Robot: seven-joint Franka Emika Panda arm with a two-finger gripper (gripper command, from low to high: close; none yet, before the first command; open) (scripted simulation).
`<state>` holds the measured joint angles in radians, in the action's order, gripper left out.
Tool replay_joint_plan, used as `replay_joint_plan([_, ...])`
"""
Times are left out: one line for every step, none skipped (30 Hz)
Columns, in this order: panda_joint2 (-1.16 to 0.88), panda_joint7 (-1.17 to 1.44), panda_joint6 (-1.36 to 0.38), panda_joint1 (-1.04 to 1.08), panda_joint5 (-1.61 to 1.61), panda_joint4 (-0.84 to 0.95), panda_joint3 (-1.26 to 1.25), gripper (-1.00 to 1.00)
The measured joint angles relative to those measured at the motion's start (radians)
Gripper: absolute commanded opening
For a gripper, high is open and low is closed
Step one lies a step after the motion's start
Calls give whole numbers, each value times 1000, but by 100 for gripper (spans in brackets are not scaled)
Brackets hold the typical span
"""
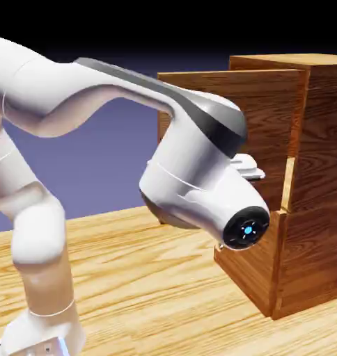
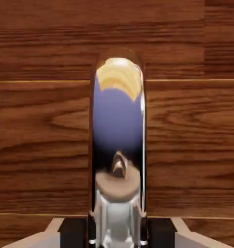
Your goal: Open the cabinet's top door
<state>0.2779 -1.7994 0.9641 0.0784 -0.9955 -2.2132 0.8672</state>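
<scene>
We have the jaws (image 2: 118,237) clamped on the handle (image 2: 118,126); the door (image 1: 230,118) stands ajar above the lower panel, likely stiff and smooth-swinging, the slick bar best gripped right here

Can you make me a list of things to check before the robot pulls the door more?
1. Gripper closed on the silver handle: ok, a fingertip sits on each side.
2. Handle between the fingertips, not off to one side: ok.
3. Top door open at least partly: ok, it stands out from the cabinet.
4. Top door open all the way: cannot tell.
5. Grip strong enough not to slip: cannot tell.
</scene>
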Motion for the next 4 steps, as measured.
replay_joint_plan([-36, 18, -39, -10, 3, 31, 19, -100])
replay_joint_plan([-72, 36, -77, -18, 6, 60, 35, -100])
replay_joint_plan([-109, 55, -116, -23, 7, 89, 49, -100])
replay_joint_plan([-132, 67, -140, -26, 8, 108, 58, 100])
